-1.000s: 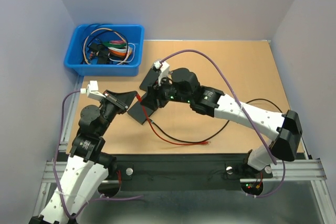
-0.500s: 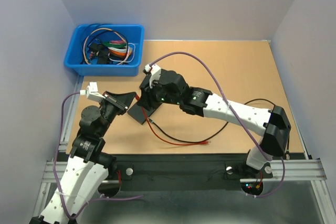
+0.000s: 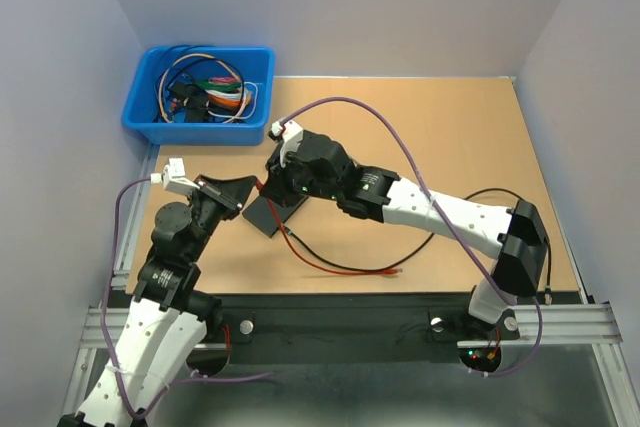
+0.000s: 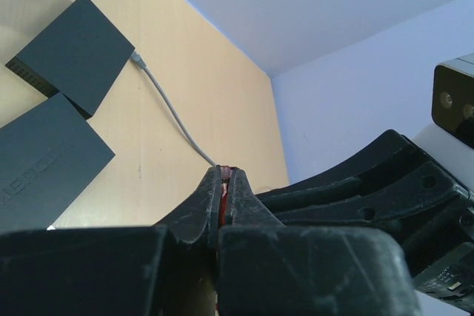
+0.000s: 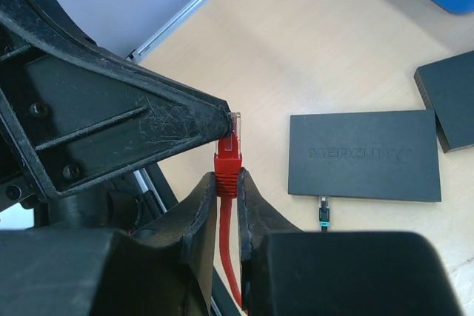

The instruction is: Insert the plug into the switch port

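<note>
The red plug (image 5: 229, 155) with its clear tip hangs over the table, its red cable (image 3: 335, 268) trailing down to the board. My right gripper (image 5: 229, 177) is shut on the plug's ribbed red boot. My left gripper (image 4: 224, 172) is shut too, pinching the plug's tip, with red showing between its jaws. In the top view both grippers meet just left of the switches, left gripper (image 3: 252, 188), right gripper (image 3: 281, 187). The black switch (image 5: 363, 156) lies flat below them, with a teal-booted black cable (image 5: 324, 214) at its edge. Its ports are hidden.
A second black switch (image 5: 449, 106) lies beside the first. A blue bin (image 3: 195, 133) full of coloured cables stands at the back left. A thin black cable (image 3: 430, 239) loops across the board near the right arm. A grey cable (image 4: 175, 121) runs from the far switch.
My right gripper has moved left up to the left gripper and its fingers have shut on the plug's boot. The left arm has held still.
</note>
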{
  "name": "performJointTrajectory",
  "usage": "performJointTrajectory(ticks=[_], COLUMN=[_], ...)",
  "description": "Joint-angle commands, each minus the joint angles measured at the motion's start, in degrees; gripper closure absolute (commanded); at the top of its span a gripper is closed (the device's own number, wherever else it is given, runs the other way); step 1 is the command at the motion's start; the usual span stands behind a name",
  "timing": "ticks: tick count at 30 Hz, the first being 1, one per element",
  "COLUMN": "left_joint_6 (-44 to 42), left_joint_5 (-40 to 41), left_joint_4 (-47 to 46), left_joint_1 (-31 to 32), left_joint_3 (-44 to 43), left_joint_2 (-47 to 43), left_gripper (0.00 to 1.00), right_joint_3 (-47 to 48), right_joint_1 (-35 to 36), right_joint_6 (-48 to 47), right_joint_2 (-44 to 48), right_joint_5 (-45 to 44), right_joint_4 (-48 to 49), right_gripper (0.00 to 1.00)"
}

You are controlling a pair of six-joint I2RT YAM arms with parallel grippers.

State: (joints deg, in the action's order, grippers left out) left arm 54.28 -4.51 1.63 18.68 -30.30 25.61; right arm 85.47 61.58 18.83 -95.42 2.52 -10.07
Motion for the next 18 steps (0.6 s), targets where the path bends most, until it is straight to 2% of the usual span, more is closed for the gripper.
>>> performJointTrajectory(ticks=[1,3,4,6,7,9,13,18], left_joint_6=[-0.4,-0.8,-1.3,-2.6,-3.6,-6.4,-9.8,-10.5], left_joint_5=[-0.4,-1.3,-1.6,-2.6,-2.9,-2.1,-0.1,0.5], left_joint_4=[-2.8,-3.4,-3.6,-3.7,-3.7,-1.7,2.1,0.1], left_joint_1=[0.2,0.2,0.2,0.2,0.1,0.2,0.1,0.0], left_joint_3=[0.9,1.1,1.1,1.1,1.0,0.6,-0.2,1.0], left_joint_2=[-1.3,-1.5,-1.5,-1.1,-1.0,0.2,3.3,7.5], left_gripper=[1.00,1.00,0.92,0.69,0.49,0.33,0.27,0.26], right_joint_3=[2.0,1.5,0.7,-0.2,-0.8,-2.8,-7.5,-13.3], right_joint_1=[0.6,0.6,0.6,0.6,0.6,0.2,-2.4,-5.2], right_joint_6=[-0.6,-0.6,-0.7,-1.2,-1.7,-3.1,-4.5,-8.4], right_joint_2=[-1.0,-0.8,-0.6,0.0,0.4,1.4,3.4,6.4], right_joint_5=[-1.1,-1.9,-3.8,-5.6,-6.6,-9.8,-12.3,-18.2], right_joint_4=[1.4,1.4,1.4,1.4,1.3,1.0,0.5,-2.5], right_gripper=[0.98,1.00,1.00,1.00,1.00,1.00,1.00,1.00])
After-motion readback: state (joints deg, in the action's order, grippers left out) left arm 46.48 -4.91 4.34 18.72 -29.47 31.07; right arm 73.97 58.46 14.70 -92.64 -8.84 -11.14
